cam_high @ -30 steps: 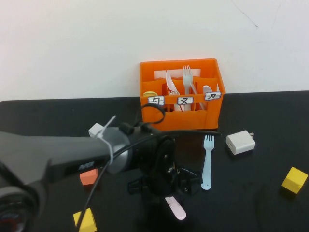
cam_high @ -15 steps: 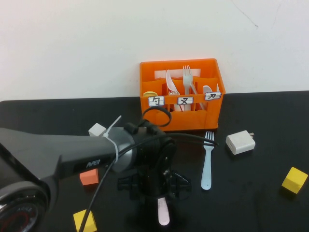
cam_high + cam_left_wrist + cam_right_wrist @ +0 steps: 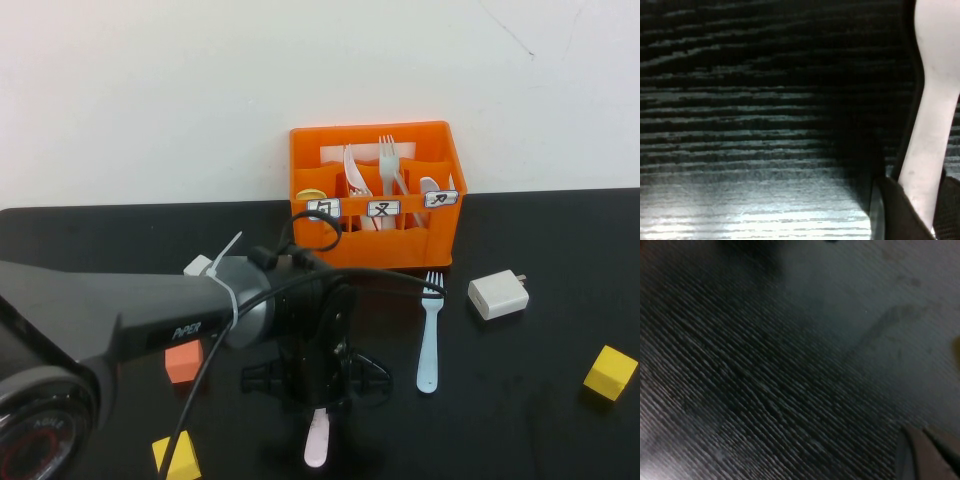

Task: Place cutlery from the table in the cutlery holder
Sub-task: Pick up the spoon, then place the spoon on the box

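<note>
My left gripper (image 3: 316,398) is shut on the pale pink spoon (image 3: 317,441), near the front middle of the black table (image 3: 540,410). The spoon's free end points toward the front edge. In the left wrist view the spoon (image 3: 935,100) runs out from between the dark fingers (image 3: 900,210), just above the tabletop. The light blue fork (image 3: 430,335) lies flat to the right of the gripper, tines toward the orange cutlery holder (image 3: 400,248) at the back. My right gripper (image 3: 930,455) is out of the high view; its wrist view shows the fingers close together over bare table.
White forks and spoons (image 3: 388,160) stand in the holder. A white charger block (image 3: 498,295) lies right of the fork. A yellow cube (image 3: 610,372) is at far right, another yellow cube (image 3: 177,457) at front left, with an orange cube (image 3: 182,361) and a white cube (image 3: 199,268) nearby.
The left gripper has turned with the pink spoon, whose free end swung from the front right to straight toward the front edge. The fork has not moved.
</note>
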### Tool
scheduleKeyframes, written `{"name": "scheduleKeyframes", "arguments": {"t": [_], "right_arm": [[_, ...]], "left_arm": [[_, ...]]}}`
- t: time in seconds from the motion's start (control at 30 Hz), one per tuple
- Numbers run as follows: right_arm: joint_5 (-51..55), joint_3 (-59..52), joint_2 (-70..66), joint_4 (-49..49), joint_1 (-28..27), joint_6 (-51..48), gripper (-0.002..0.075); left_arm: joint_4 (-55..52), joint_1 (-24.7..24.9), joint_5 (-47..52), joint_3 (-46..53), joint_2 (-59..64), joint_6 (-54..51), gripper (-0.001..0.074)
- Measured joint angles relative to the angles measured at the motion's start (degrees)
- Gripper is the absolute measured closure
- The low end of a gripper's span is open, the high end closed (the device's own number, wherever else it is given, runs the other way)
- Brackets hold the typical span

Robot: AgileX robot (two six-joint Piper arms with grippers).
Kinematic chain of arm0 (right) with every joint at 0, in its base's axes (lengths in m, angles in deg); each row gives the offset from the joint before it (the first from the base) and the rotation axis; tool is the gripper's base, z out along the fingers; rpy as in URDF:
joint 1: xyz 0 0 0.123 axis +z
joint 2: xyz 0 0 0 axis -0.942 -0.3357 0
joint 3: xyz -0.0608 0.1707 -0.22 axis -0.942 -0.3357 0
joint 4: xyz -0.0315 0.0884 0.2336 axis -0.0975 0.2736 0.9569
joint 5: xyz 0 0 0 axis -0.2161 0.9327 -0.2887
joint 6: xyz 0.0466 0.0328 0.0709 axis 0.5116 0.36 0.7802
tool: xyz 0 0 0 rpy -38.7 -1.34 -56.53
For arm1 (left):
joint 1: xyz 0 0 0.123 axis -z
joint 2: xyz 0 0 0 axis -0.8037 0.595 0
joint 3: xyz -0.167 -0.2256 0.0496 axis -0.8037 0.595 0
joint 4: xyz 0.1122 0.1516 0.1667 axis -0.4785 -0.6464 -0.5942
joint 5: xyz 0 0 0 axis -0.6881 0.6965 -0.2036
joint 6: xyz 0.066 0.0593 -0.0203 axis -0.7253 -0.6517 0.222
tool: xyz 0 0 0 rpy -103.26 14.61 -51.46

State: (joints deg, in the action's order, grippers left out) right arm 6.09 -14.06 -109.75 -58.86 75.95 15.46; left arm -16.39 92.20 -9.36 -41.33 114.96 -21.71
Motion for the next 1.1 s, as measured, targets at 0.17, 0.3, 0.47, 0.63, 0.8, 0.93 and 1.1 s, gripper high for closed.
{"name": "scheduleKeyframes", "arguments": {"t": [0.17,0.3,0.47,0.63,0.8,0.93,1.1], "right_arm": [[0.0,0.0,0.0,0.1,0.0,0.0,0.0728],[0.0,0.0,0.0,0.1,0.0,0.0,0.0728],[0.0,0.0,0.0,0.5,0.0,0.0,0.0728],[0.0,0.0,0.0,0.8,0.0,0.0,0.0728],[0.0,0.0,0.0,0.9,0.0,0.0,0.0728],[-0.1,0.0,0.0,0.9,0.0,0.0,0.0728],[-0.2,0.0,0.0,1.0,0.0,0.0,0.0728]], "left_arm": [[0.4,0.0,0.5,-0.3,0.1,-0.5,0.0589],[0.7,0.0,0.6,-0.3,-0.2,-0.5,0.0590],[0.9,0.2,2.1,0.1,-2.7,-0.5,0.0590],[1.7,0.7,3.3,0.1,-6.5,-0.5,0.0590],[1.3,1.8,4.7,0.1,-9.8,-0.5,0.0590],[0.2,4.1,4.8,0.1,-12.7,-0.5,0.0590],[-0.5,5.8,4.1,0.1,-16.6,-1.6,0.0591]]}}
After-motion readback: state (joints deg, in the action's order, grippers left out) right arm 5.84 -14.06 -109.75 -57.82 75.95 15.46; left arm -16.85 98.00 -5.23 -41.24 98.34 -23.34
